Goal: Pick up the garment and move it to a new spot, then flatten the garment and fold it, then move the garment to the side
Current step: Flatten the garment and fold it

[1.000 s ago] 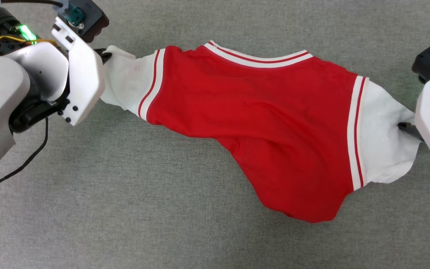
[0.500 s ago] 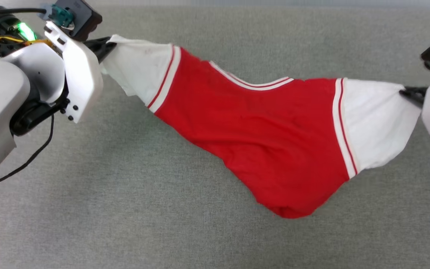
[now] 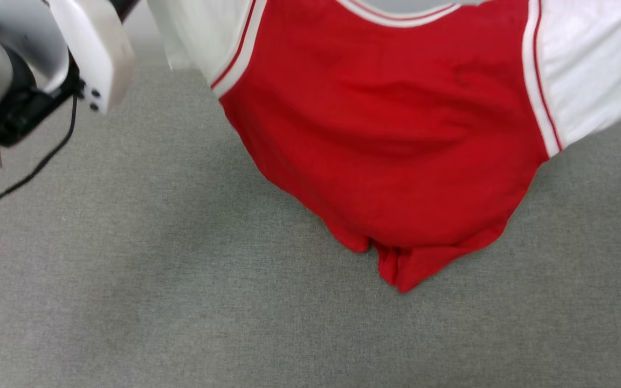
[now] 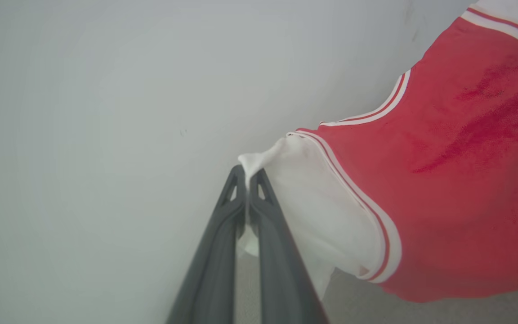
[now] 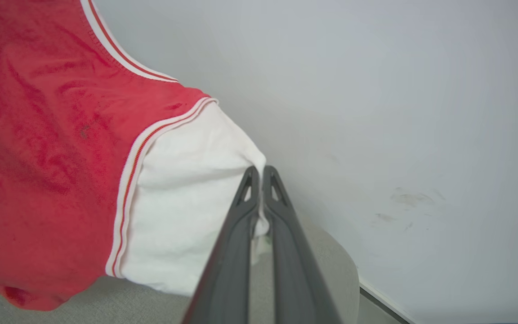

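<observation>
Left gripper: clamping one white sleeve.
Right gripper: clamping the other sleeve.
Jersey T-shirt: hanging spread — likely for relocating.

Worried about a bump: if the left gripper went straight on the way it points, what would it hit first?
The left gripper, shut on the garment, would likely meet the pale wall first; depth unclear.

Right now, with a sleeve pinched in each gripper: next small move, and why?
Probably raise both arms a little higher, grips shut. The left gripper pinches one white sleeve, the right gripper the other sleeve, and the garment hangs spread between them, but its hem looks bunched on the grey surface; carrying now might drag it.
</observation>
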Motion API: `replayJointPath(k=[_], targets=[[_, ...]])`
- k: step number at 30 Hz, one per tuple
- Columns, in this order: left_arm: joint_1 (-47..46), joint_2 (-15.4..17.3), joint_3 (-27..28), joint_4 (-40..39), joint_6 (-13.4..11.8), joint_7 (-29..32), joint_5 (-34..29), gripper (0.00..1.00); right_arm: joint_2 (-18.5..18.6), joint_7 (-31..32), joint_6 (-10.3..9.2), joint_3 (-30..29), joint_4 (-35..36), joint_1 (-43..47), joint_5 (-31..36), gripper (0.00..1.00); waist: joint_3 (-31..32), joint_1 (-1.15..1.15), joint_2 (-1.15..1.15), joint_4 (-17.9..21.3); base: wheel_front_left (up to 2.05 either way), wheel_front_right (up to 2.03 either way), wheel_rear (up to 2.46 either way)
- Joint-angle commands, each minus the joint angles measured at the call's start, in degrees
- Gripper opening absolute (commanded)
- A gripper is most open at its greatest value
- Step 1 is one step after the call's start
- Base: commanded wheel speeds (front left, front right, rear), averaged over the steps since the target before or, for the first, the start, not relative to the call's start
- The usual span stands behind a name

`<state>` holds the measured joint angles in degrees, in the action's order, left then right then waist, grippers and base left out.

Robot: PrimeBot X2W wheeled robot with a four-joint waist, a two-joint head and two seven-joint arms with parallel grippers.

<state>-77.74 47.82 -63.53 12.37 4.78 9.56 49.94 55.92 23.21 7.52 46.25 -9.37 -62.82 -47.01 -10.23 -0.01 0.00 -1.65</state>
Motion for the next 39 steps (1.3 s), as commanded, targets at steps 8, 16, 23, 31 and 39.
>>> replayJointPath(k=[8, 16, 23, 31, 39], targets=[[-9.03, -3.88, 3.58, 2.26, -0.93, -2.32, -2.41, 0.0, -2.92, -0.21, -0.07, -6.18, -1.58, -9.42, 7.18, 0.0, -5.15, 0.01, 0.0, -0.16, 0.0, 0.0, 0.0], [-19.57, -9.4, 6.47, 11.41, -1.28, -8.3, -6.97, 0.0, -10.27, -0.28, -0.08, -7.34, -8.42, -23.77, 16.68, 0.0, -12.76, 0.01, 0.0, 1.03, 0.0, 0.0, 0.0], [-29.56, -12.33, 9.47, 18.92, -1.34, -15.47, -10.32, 0.0, -14.82, -4.73, -0.08, -7.46, -15.82, -36.16, 23.64, 0.0, -18.0, 0.01, 0.0, 1.86, 0.0, 0.0, 0.0], [-36.11, -14.42, 11.32, 26.66, -0.22, -20.51, -10.7, 0.0, -19.48, -10.93, -0.08, -7.32, -24.23, -45.99, 27.71, 0.0, -21.15, 0.01, 0.0, 1.72, 0.0, 0.0, 0.0], [-32.84, -16.0, 9.16, 32.85, 1.57, -23.02, -10.52, 0.0, -22.64, -13.85, -0.08, -2.93, -31.38, -45.47, 26.63, 0.0, -23.35, 0.01, 0.0, 1.54, 0.0, 0.0, 0.0]])
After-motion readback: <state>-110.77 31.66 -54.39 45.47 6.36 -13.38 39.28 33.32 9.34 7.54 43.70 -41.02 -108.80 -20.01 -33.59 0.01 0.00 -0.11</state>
